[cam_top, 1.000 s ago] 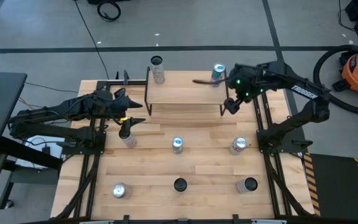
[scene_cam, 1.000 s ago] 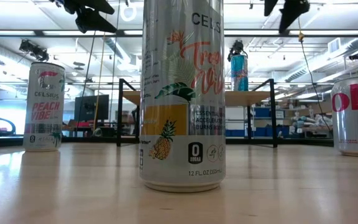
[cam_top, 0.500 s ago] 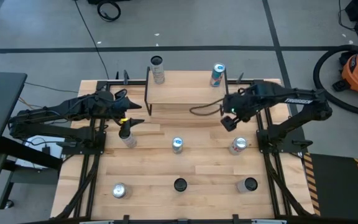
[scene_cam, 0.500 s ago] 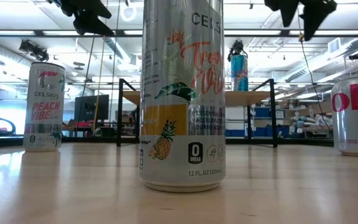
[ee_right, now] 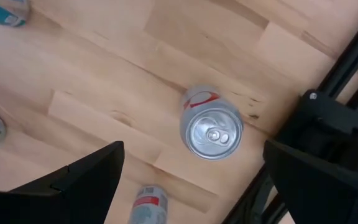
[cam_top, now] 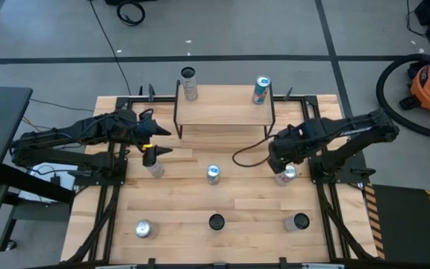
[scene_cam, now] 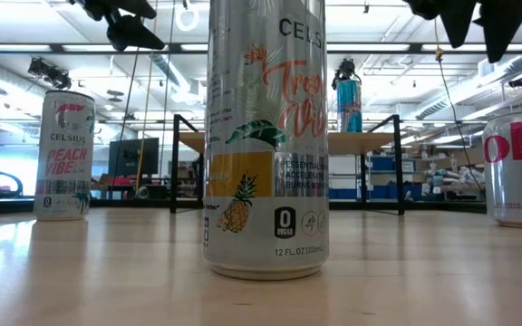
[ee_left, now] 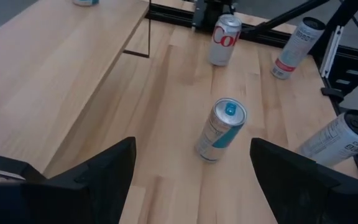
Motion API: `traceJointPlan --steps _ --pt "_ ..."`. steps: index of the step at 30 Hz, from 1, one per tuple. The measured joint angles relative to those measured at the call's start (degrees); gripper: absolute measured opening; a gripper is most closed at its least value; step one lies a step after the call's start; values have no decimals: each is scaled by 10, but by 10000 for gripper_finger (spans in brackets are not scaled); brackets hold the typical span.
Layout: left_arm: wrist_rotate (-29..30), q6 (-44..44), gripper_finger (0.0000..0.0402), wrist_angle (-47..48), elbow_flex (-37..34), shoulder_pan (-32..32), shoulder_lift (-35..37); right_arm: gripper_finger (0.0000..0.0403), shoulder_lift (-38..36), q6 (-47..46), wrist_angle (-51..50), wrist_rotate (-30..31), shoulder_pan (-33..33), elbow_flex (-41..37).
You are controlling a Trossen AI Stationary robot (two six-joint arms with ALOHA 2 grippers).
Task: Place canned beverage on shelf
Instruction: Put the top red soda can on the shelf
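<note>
The shelf (cam_top: 224, 113), a wooden plank on black legs, stands at the table's far middle with one can (cam_top: 189, 84) at its far left corner and a blue can (cam_top: 260, 90) at its far right corner. My right gripper (cam_top: 278, 158) points down, open, above an upright Coke can (ee_right: 211, 132) on the table, its fingers apart on either side of it. My left gripper (cam_top: 161, 142) hangs open above the table's left side, near a can (cam_top: 154, 166). It faces a silver-blue can (ee_left: 221, 129) at the table's centre.
Three more cans stand along the near edge (cam_top: 142, 229), (cam_top: 216, 222), (cam_top: 300, 222). In the low view a tall Celsius can (scene_cam: 265, 136) fills the middle, with a Peach Vibe can (scene_cam: 64, 154) to its left. Black frame rails (ee_right: 340, 124) run beside the Coke can.
My right gripper has left the shelf's right end and come toward the table's near edge and down, rolling at the wrist, and now hangs over the Coke can. It has stayed open. No can has moved.
</note>
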State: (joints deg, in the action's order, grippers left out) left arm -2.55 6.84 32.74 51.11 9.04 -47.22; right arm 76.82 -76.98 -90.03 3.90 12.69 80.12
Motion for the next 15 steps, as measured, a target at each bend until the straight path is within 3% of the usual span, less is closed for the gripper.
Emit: traceJointPlan --steps 5,15 --pt "0 0 318 3 0 0 0 394 0 -53 0 24 32 0" --pt "-2 -14 318 6 0 0 0 394 30 -84 1 16 81 0"
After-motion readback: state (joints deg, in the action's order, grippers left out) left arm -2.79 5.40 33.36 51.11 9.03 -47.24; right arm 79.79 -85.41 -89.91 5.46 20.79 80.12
